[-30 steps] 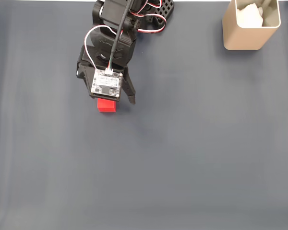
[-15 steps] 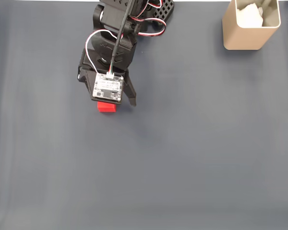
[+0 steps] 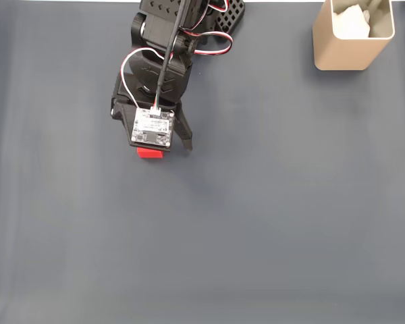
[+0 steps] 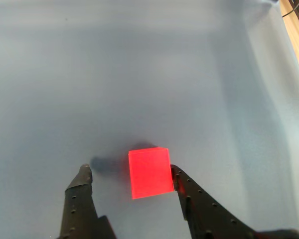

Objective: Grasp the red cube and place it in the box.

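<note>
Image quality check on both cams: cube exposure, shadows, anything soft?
Wrist view: the red cube is blown out to a flat glowing red with no face detail, a dark shadow spreads to its left, and the gripper fingers look slightly soft. Fixed view: even, diffuse light on the dark table, faint streaks, the box sharp.

The counter is covered in matt grey cloth. The red cube is seen as smooth and matt, the end effector as black plastic.
</note>
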Tool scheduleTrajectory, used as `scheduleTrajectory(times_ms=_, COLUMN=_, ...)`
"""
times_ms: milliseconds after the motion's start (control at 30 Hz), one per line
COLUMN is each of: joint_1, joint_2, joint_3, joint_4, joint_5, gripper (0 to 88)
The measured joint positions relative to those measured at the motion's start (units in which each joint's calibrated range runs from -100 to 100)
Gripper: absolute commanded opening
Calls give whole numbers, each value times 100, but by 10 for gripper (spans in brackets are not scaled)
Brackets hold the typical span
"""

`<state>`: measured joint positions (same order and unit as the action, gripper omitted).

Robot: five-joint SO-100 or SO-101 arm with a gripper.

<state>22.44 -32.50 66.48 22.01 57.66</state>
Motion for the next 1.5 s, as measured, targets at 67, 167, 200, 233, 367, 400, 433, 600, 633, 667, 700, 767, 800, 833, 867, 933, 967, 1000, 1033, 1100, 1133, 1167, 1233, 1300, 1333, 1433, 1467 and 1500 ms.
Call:
scheduleTrajectory(times_ms=67, joint_1=0, joint_2=45, joint_3=0, joint_4=-41, joint_5=0, gripper=381)
scheduleTrajectory(times_ms=167, joint_1=0, joint_2=116, joint_3=0, joint_4=-81, joint_5=0, gripper=381)
scheduleTrajectory(times_ms=200, joint_1=0, joint_2=143, joint_3=0, joint_4=-81, joint_5=0, gripper=381)
scheduleTrajectory(times_ms=233, joint_1=0, joint_2=178, joint_3=-9, joint_4=-97, joint_5=0, gripper=381)
scheduleTrajectory(times_ms=367, joint_1=0, joint_2=259, joint_3=-9, joint_4=-171, joint_5=0, gripper=382)
scheduleTrajectory(times_ms=400, joint_1=0, joint_2=276, joint_3=-9, joint_4=-179, joint_5=0, gripper=382)
scheduleTrajectory(times_ms=433, joint_1=0, joint_2=276, joint_3=-9, joint_4=-179, joint_5=0, gripper=382)
scheduleTrajectory(times_ms=600, joint_1=0, joint_2=330, joint_3=-9, joint_4=-219, joint_5=0, gripper=367)
scheduleTrajectory(times_ms=633, joint_1=0, joint_2=330, joint_3=-9, joint_4=-219, joint_5=0, gripper=359)
scheduleTrajectory(times_ms=667, joint_1=0, joint_2=330, joint_3=-9, joint_4=-219, joint_5=0, gripper=344)
scheduleTrajectory(times_ms=700, joint_1=0, joint_2=330, joint_3=-9, joint_4=-219, joint_5=0, gripper=326)
scheduleTrajectory(times_ms=767, joint_1=0, joint_2=330, joint_3=-9, joint_4=-227, joint_5=0, gripper=264)
scheduleTrajectory(times_ms=800, joint_1=0, joint_2=330, joint_3=-9, joint_4=-227, joint_5=0, gripper=240)
scheduleTrajectory(times_ms=833, joint_1=0, joint_2=330, joint_3=-9, joint_4=-227, joint_5=0, gripper=221)
scheduleTrajectory(times_ms=867, joint_1=0, joint_2=330, joint_3=-9, joint_4=-227, joint_5=0, gripper=200)
scheduleTrajectory(times_ms=933, joint_1=8, joint_2=330, joint_3=-27, joint_4=-227, joint_5=-29, gripper=165)
scheduleTrajectory(times_ms=967, joint_1=8, joint_2=330, joint_3=-27, joint_4=-227, joint_5=-29, gripper=125)
scheduleTrajectory(times_ms=1000, joint_1=8, joint_2=330, joint_3=-27, joint_4=-227, joint_5=-15, gripper=110)
scheduleTrajectory(times_ms=1033, joint_1=8, joint_2=330, joint_3=-27, joint_4=-227, joint_5=-15, gripper=98)
scheduleTrajectory(times_ms=1100, joint_1=8, joint_2=330, joint_3=-64, joint_4=-219, joint_5=10, gripper=76)
scheduleTrajectory(times_ms=1133, joint_1=8, joint_2=330, joint_3=-91, joint_4=-187, joint_5=10, gripper=60)
scheduleTrajectory(times_ms=1167, joint_1=8, joint_2=330, joint_3=-118, joint_4=-138, joint_5=-10, gripper=49)
scheduleTrajectory(times_ms=1233, joint_1=8, joint_2=330, joint_3=-164, joint_4=-81, joint_5=-34, gripper=28)
scheduleTrajectory(times_ms=1300, joint_1=8, joint_2=330, joint_3=-191, joint_4=-24, joint_5=-39, gripper=4)
scheduleTrajectory(times_ms=1333, joint_1=8, joint_2=330, joint_3=-200, joint_4=0, joint_5=-39, gripper=3)
scheduleTrajectory(times_ms=1433, joint_1=8, joint_2=330, joint_3=-237, joint_4=122, joint_5=-39, gripper=3)
scheduleTrajectory(times_ms=1467, joint_1=8, joint_2=321, joint_3=-237, joint_4=138, joint_5=-39, gripper=3)
scheduleTrajectory(times_ms=1500, joint_1=8, joint_2=312, joint_3=-237, joint_4=162, joint_5=-39, gripper=3)
